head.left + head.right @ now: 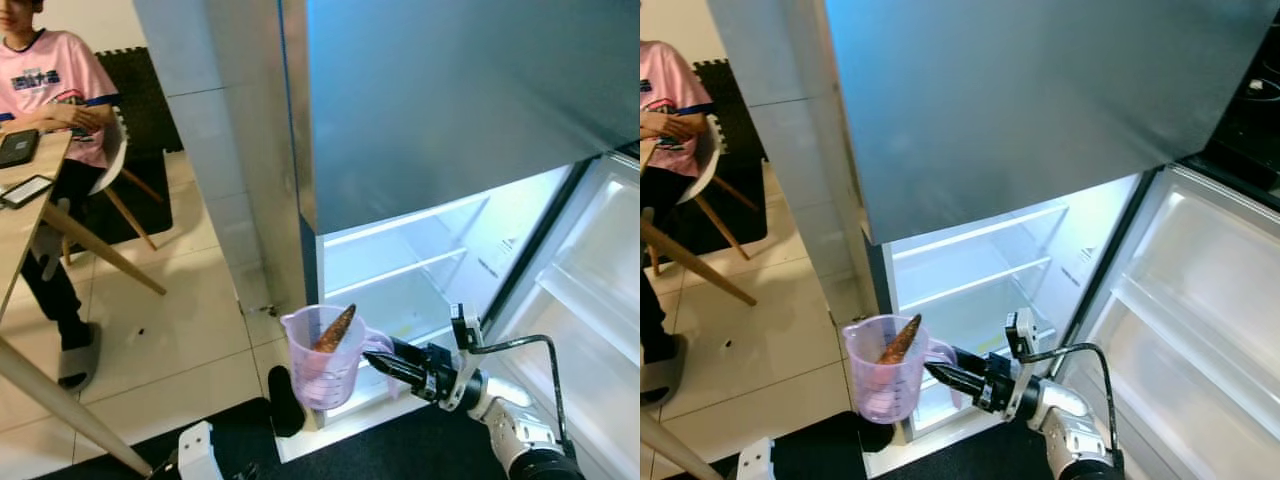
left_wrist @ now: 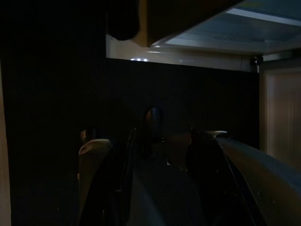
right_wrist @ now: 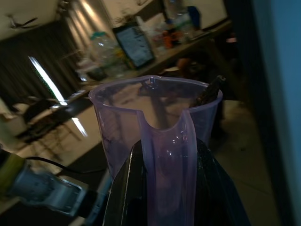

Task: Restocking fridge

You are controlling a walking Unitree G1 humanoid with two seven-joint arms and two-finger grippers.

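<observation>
We are holding the right tool [image 1: 385, 358] closed on the handle of the purple measuring jug [image 1: 322, 358], one black finger on each side of it, so the jug is hanging upright and the brown, tapered item [image 1: 334, 329] leaning inside is not tipping out. The jug is sitting in the air just in front of the fridge [image 1: 420, 270], level with its lowest lit shelf [image 1: 395, 275] and near the left edge of the opening, presumably ready for carrying in. Our right arm is reaching low and nearly level toward the fridge, wrist bent to the left. The left tool [image 2: 160, 183] is moving in shadow, open and empty. Away from the fridge, a person [image 1: 50, 90] is sitting at a bench [image 1: 20, 215].
</observation>
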